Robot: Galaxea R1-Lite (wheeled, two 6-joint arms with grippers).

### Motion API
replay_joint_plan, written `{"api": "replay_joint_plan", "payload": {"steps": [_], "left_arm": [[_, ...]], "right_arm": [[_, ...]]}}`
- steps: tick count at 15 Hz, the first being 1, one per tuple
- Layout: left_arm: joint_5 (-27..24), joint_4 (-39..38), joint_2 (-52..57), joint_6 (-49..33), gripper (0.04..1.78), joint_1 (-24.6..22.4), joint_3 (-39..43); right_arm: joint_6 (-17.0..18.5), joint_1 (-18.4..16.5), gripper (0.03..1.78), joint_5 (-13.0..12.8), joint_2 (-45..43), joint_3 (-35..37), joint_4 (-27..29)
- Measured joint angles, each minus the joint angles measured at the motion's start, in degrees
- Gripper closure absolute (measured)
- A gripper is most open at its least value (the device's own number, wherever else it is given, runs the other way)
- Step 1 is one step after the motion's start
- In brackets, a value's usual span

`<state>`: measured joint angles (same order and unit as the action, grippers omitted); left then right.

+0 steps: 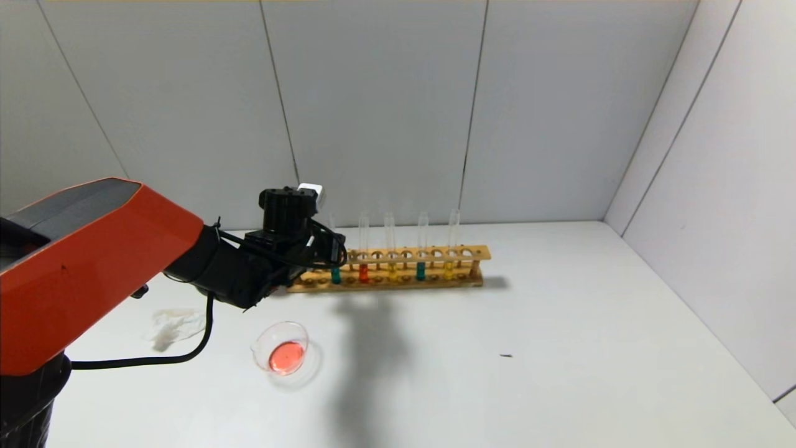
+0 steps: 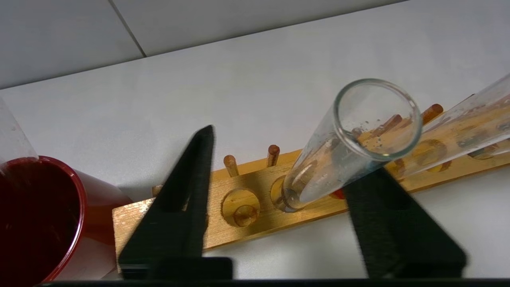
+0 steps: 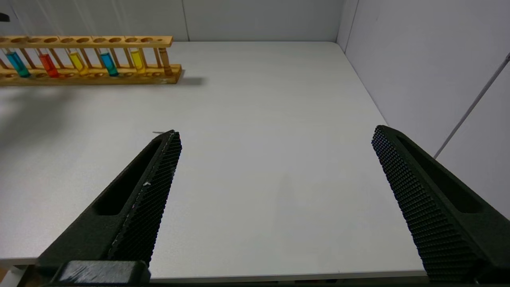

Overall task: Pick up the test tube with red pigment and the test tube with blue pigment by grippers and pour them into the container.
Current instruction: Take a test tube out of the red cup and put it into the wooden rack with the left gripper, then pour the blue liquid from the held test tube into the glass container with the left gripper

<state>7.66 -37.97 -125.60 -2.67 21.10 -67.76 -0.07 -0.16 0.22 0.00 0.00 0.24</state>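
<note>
The container (image 1: 281, 349) on the near left of the desk (image 1: 559, 348) already holds a shallow pool of pinkish-red liquid, so I judge the red pour done, or at least begun. An orange-red tube (image 1: 364, 247) stands in the wooden rack (image 1: 398, 269) at the far side, and whether it is the one poured I cannot tell. The left hand (image 2: 279, 191) hovers at the rack's left end, fingers (image 2: 191, 175) apart, straddling a tube with nothing grasped. The test tube with blue pigment (image 1: 335, 255) stands in the rack just beside that hand, still unpoured. The right hand (image 3: 275, 159) waits open over bare desk on the right.
</note>
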Motion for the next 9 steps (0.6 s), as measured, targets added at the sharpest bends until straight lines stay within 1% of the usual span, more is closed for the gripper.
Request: {"api": "replay_joint_plan", "payload": {"steps": [2,3,4,9], "left_arm": [[0.0,0.05,-0.11,0.0,1.29,0.12,0.09],[-0.05,0.02,-0.12,0.0,1.41,0.2,0.12],[-0.05,-0.02,-0.15,-0.02,1.49,0.23,0.26],[0.06,-0.28,0.0,0.09,1.5,0.32,0.67]], "right_arm": [[0.02,-0.02,0.06,0.02,0.0,0.0,0.02],[0.02,-0.02,0.06,0.02,0.0,0.0,0.02],[0.02,-0.02,0.06,0.02,0.0,0.0,0.02],[0.0,-0.02,0.06,0.02,0.0,0.0,0.02]]}}
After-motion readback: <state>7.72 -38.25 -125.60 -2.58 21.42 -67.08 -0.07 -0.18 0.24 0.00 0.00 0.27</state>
